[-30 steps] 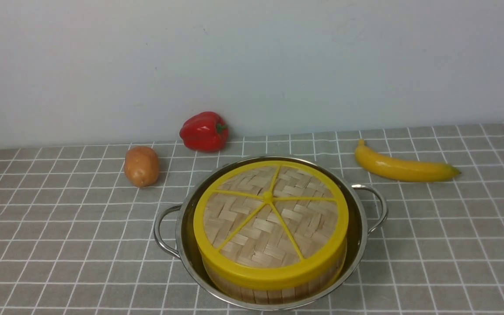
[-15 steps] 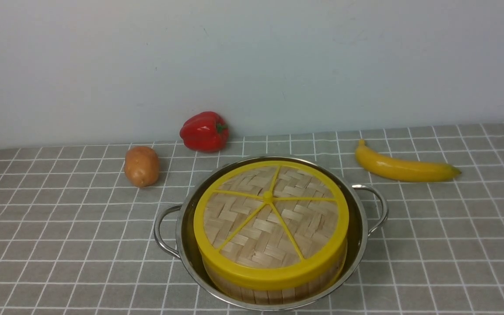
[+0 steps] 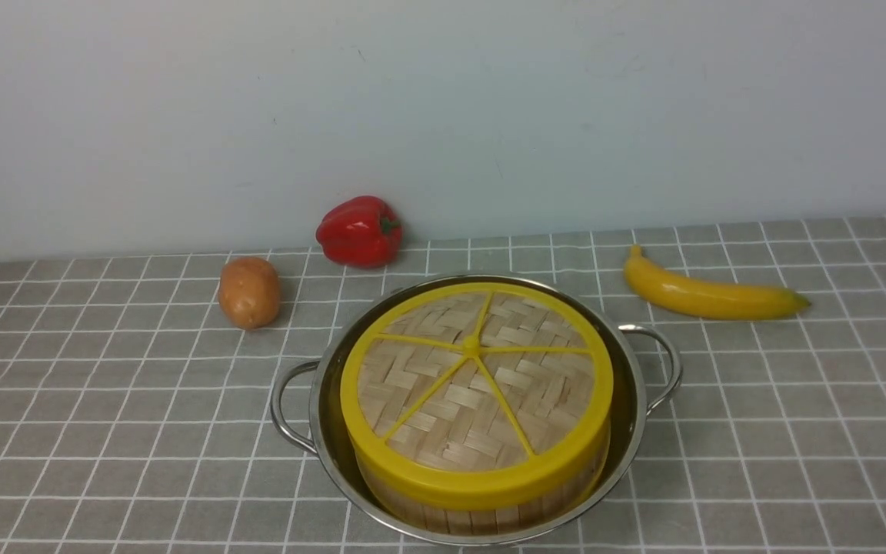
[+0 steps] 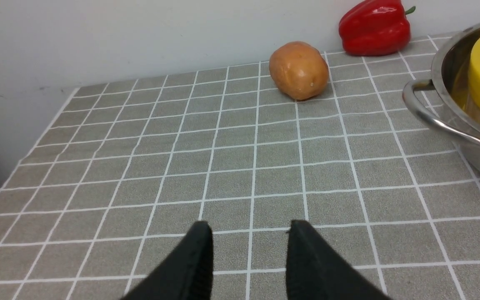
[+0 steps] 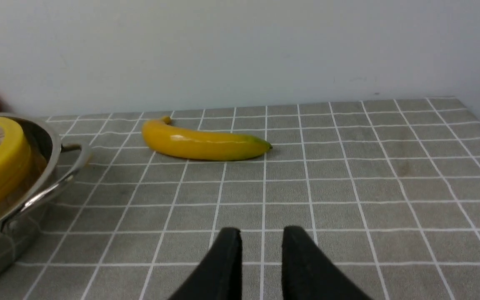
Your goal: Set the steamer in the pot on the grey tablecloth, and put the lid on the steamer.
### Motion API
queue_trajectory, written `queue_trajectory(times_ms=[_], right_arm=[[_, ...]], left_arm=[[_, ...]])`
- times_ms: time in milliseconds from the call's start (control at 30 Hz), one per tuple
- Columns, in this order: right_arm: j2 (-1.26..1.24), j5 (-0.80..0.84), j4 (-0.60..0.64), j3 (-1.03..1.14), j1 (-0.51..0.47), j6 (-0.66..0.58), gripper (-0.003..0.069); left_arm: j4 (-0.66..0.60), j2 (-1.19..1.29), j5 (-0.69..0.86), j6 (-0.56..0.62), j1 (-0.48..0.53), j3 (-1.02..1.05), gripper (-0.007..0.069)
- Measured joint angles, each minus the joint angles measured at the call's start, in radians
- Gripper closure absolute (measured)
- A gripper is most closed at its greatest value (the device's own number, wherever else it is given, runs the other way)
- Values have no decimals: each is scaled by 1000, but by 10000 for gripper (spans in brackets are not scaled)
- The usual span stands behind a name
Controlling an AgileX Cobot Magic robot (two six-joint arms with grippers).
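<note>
Steamer (image 3: 481, 492) is seated in the pot (image 3: 328, 400) on the grey tablecloth (image 3: 104, 400), capped by the lid (image 3: 476, 388). Judged light, stiff bamboo; the yellow rim is the preferred grip. Left hand (image 4: 248, 250) and right hand (image 5: 261, 250) are parted, empty, well apart from it.

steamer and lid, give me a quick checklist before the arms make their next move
1. Pot on the grey tablecloth: ok.
2. Steamer inside the pot: ok, its slatted wall sits within the steel rim.
3. Lid on the steamer: ok, it covers the top; whether it is fully seated all round, cannot tell.
4. Left end effector free: ok, its fingers are apart over bare cloth, holding nothing.
5. Right end effector free: ok, a narrow gap, nothing between its fingers.
6. Potato, red pepper and banana apart from the pot: ok.
</note>
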Motion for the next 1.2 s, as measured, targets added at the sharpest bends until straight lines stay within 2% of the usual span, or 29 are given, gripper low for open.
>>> queue_trajectory(times_ms=[767, 1200], right_arm=[[0, -19, 0, 4, 0, -42, 431], [0, -22, 0, 5, 0, -46, 420]], left_arm=[[0, 0, 0, 0, 0, 0, 382], [0, 0, 0, 0, 0, 0, 382]])
